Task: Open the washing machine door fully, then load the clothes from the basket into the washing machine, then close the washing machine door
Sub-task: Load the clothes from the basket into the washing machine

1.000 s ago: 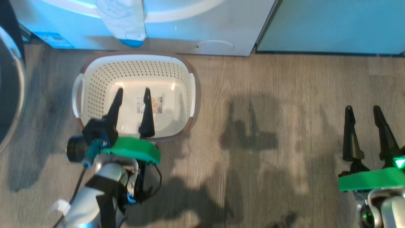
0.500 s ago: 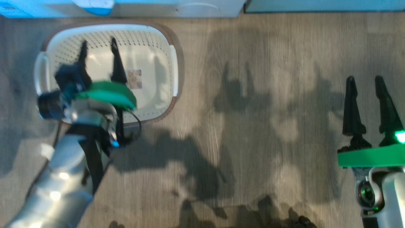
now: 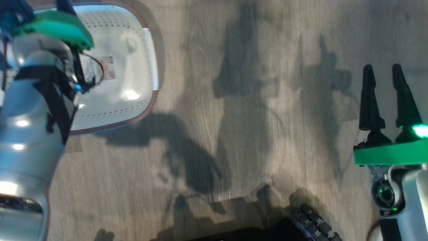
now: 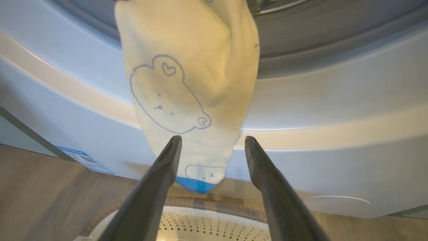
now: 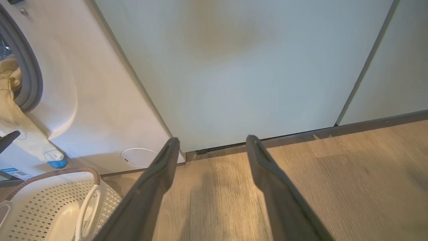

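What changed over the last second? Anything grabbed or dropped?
The head camera shifted, so the basket slid up-left in frame; it hasn't itself moved. The left gripper advanced over the basket toward the washing machine. It is open, now at the hanging clothes, with nothing gripped. Unchanged: right gripper open and idle, basket empty, clothes draped out of the washing machine.

The floor (image 3: 187, 50) is grey-brown wood with big dark shadows (image 3: 190, 167) on it. A pale cabinet (image 5: 254, 67) stands at the far side.
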### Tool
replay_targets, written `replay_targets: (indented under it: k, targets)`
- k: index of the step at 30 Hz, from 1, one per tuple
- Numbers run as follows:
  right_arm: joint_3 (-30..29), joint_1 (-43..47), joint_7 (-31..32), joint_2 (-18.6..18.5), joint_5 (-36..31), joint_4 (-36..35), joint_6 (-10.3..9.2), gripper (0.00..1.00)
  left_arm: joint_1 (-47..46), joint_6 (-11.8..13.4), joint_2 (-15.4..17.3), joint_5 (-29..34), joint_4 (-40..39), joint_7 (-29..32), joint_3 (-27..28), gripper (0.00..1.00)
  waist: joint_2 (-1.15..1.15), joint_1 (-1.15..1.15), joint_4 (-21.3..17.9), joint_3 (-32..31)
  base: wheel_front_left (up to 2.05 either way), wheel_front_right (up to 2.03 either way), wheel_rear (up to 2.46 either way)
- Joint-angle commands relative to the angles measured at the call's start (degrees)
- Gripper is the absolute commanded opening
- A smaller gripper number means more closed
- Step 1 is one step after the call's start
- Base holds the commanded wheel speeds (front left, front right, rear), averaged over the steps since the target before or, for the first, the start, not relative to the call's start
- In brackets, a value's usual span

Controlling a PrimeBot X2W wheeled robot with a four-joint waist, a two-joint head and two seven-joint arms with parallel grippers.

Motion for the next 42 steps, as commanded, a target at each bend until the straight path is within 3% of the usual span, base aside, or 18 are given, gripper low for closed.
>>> replay_targets:
  k: [1, 20, 21, 22, 23, 24, 34, 42]
  targets:
    - [1.15, -0.02, -0.55, -0.04, 0.91, -1.35, 0.25, 1.00, -2.40, -0.45, 3.00, 0.76, 0.32, 0.14, 1.62, 1.00, 0.00, -0.01, -1.32, 1.28, 0.00, 0.00, 0.00]
    - [2.72, -1.61, -0.55, -0.03, 4.07, -0.94, 0.25, 1.00, -11.43, -1.82, 3.19, 2.12, 7.57, -0.58, 0.84, 1.00, 0.00, -0.01, -3.36, 3.11, 0.00, 0.00, 0.00]
    - [2.72, -1.63, -0.55, -0.03, 4.15, -0.93, 0.25, 1.00, -11.55, -1.65, 3.16, 2.08, 7.83, -0.62, 1.02, 0.77, 0.00, -0.01, -3.41, 3.11, 0.00, 0.00, 0.00]
    - [2.70, -1.63, -0.55, -0.03, 4.23, -0.92, 0.25, 1.00, -11.64, -1.55, 3.11, 2.05, 8.08, -0.66, 1.14, 0.36, 0.00, -0.01, -3.43, 3.11, 0.00, 0.00, 0.00]
    - [2.69, -1.61, -0.55, -0.03, 4.28, -0.88, 0.25, 1.00, -11.71, -1.53, 3.09, 2.10, 8.30, -0.69, 1.16, 0.04, 0.00, -0.01, -3.45, 3.09, 0.00, 0.00, 0.00]
    - [2.67, -1.59, -0.55, -0.03, 4.34, -0.85, 0.25, 1.00, -11.78, -1.55, 3.08, 2.13, 8.52, -0.71, 1.16, 0.00, 0.00, -0.01, -3.46, 3.09, 0.00, 0.00, 0.00]
    - [1.89, -1.32, -0.55, -0.03, 4.08, -0.84, 0.25, 1.00, -10.98, -2.48, 1.76, 1.95, 9.33, -0.24, 0.20, 0.00, 0.00, -0.01, -1.85, 2.20, 0.00, 0.00, 0.00]
    - [0.88, -0.28, -0.55, -0.03, 3.25, -1.06, 0.25, 1.00, -7.96, -3.61, 2.19, 1.40, 3.72, 4.56, -1.54, 0.00, 0.00, -0.01, 0.41, 0.58, 0.00, 0.00, 0.00]
